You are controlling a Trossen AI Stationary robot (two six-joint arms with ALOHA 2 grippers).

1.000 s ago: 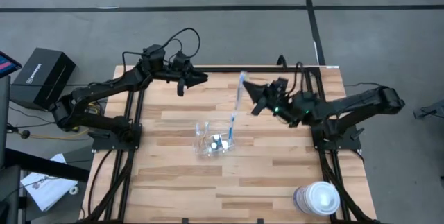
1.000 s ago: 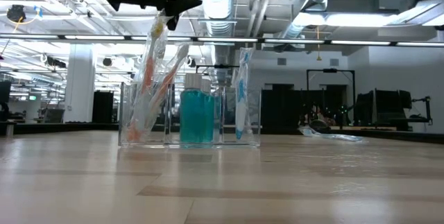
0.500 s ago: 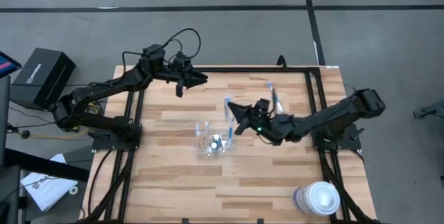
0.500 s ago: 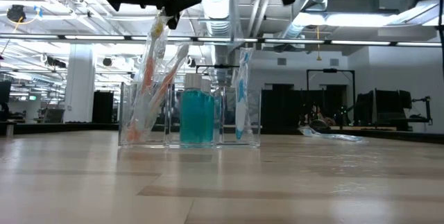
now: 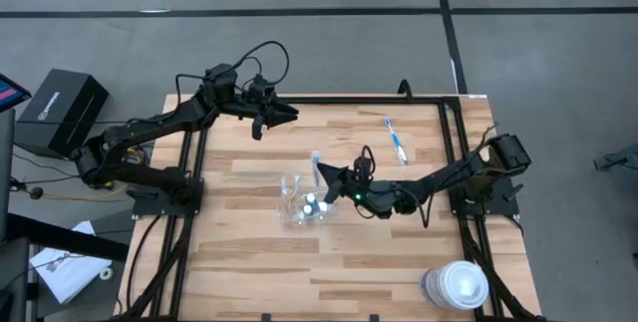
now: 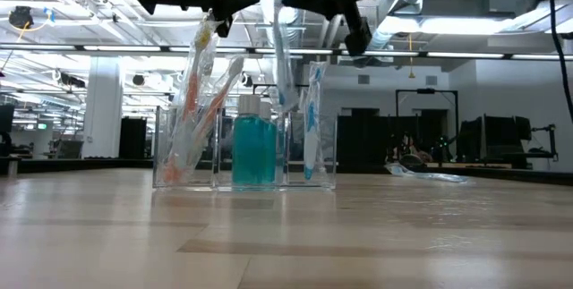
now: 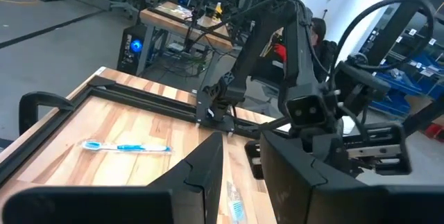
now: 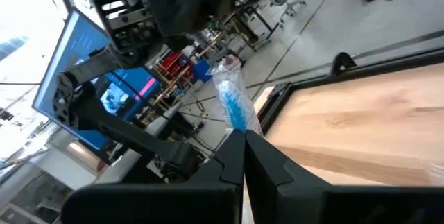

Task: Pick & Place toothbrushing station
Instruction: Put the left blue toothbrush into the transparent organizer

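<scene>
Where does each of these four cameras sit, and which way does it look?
High: overhead, looking straight down on the table; shows both arms, left hand and right hand.
Low: at tabletop level, facing the clear holder; arms enter from above.
Left wrist: on the left arm, looking past its fingers toward a loose toothbrush.
Right wrist: on the right arm, facing the wrapped toothbrush it pinches.
Shared: high and left wrist views both show the loose toothbrush.

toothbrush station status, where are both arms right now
Right gripper shut on a wrapped toothbrush, over the clear organizer. Left gripper waits at the far edge. One loose toothbrush on the table; nothing in the way.
</scene>
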